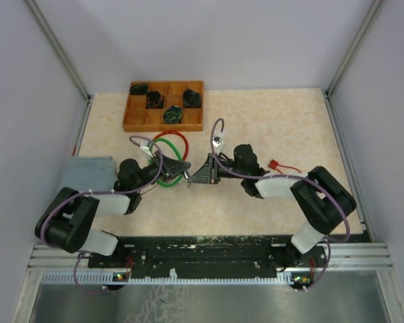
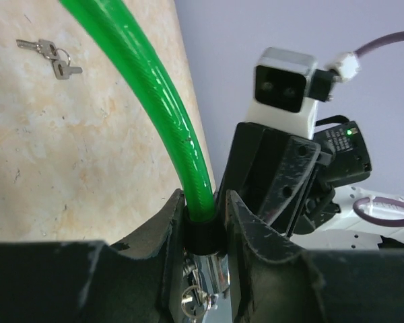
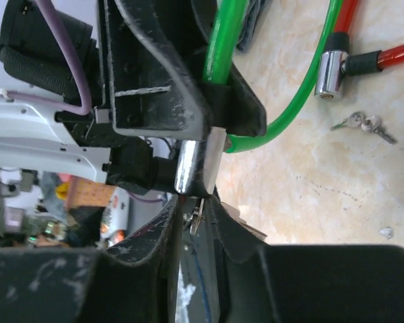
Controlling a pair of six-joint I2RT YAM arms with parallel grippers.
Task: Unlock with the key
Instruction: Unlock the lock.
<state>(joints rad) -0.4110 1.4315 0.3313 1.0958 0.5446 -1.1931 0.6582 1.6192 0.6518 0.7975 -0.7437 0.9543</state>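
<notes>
1. the green lock [image 2: 168, 114] has its barrel end held between the two arms, near the middle of the table [image 1: 276, 128]. its chrome barrel [image 3: 190, 165] faces the right claw.
2. the left claw [image 1: 177, 168] is clamped on the lock at the black collar [image 2: 202, 235], where cable meets barrel, with one finger on each side.
3. the right claw [image 3: 197, 232] has its jaws a little apart with the key [image 3: 196, 214] between them. the key's tip is at the barrel's end. whether the pads grip the key i cannot tell.
4. the barrel looks like solid metal: stiff, smooth and likely slick. the collar seems the better hold, being duller and close to the keyway.
5. the cable looks plastic-coated and springy. a grip further along it would probably let the barrel swing when the key turns.
6. the key is small, thin and light, so it could easily twist or slip. best taken flat across the pads by its head, with the blade left free and in line with the barrel.
7. a red lock [image 3: 363, 60] and spare keys [image 3: 363, 124] lie on the table, apart from the green one.
</notes>
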